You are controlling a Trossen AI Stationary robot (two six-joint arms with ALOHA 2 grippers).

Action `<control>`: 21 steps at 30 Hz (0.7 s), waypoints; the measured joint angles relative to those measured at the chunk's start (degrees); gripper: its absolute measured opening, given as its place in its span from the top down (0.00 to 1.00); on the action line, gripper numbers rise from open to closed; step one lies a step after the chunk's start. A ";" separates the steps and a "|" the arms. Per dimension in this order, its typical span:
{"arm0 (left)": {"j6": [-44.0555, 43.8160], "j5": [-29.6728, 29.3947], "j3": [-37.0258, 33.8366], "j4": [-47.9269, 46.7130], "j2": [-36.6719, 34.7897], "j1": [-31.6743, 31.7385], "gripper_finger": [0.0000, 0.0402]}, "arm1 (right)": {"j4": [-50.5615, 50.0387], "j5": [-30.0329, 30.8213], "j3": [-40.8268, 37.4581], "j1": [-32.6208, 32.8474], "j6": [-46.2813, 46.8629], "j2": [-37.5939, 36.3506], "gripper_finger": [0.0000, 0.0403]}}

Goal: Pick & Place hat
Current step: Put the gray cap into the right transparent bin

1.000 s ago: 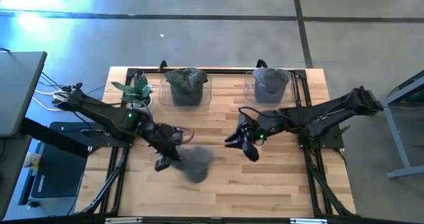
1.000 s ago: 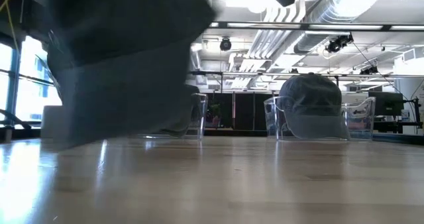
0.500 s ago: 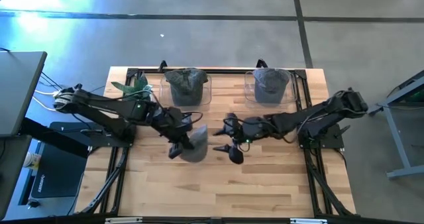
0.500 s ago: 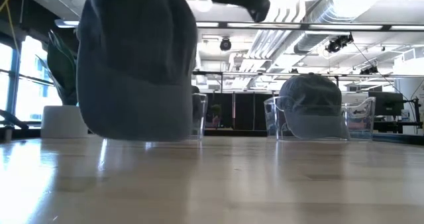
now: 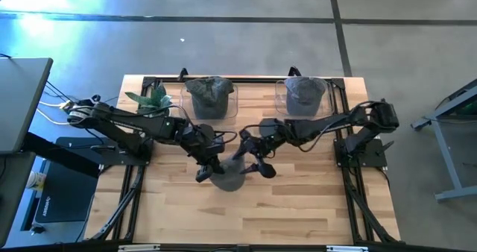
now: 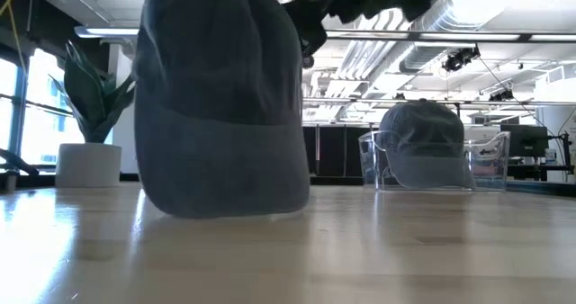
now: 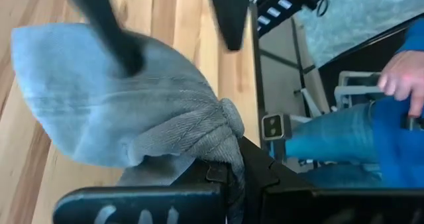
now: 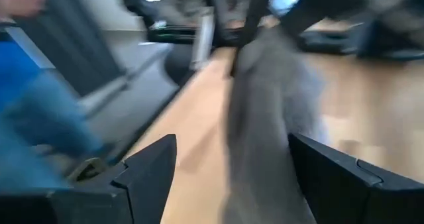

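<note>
Mid-table, left gripper [image 5: 209,165] is clamped on the hat [image 5: 226,177], brim hanging just above the wood. Right gripper [image 5: 253,156] sits beside it, fingers spread wide. Looks like a handover: right should close on the fabric before left lets go.

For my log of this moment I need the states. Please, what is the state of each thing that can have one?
Grey hat: held up by the left gripper, bunched at the grip.
Left gripper: shut on the hat.
Right gripper: open, beside the hat.
Left clear bin: holds a hat.
Right clear bin: holds a hat.
Potted plant: upright.
</note>
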 joint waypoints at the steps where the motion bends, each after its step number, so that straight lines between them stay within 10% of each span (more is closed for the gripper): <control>1: 0.02 0.00 -0.02 -0.23 0.00 0.00 0.99 | 0.47 -2.83 -0.02 -0.13 0.67 0.84 0.30; 11: 4.10 0.23 -0.02 4.70 0.59 -0.02 0.99 | 0.84 -24.31 -0.02 -0.04 12.27 2.65 0.49; 21: 7.06 1.69 0.03 8.45 4.32 -0.02 0.80 | -2.87 -12.78 -0.06 -0.17 16.83 2.55 0.54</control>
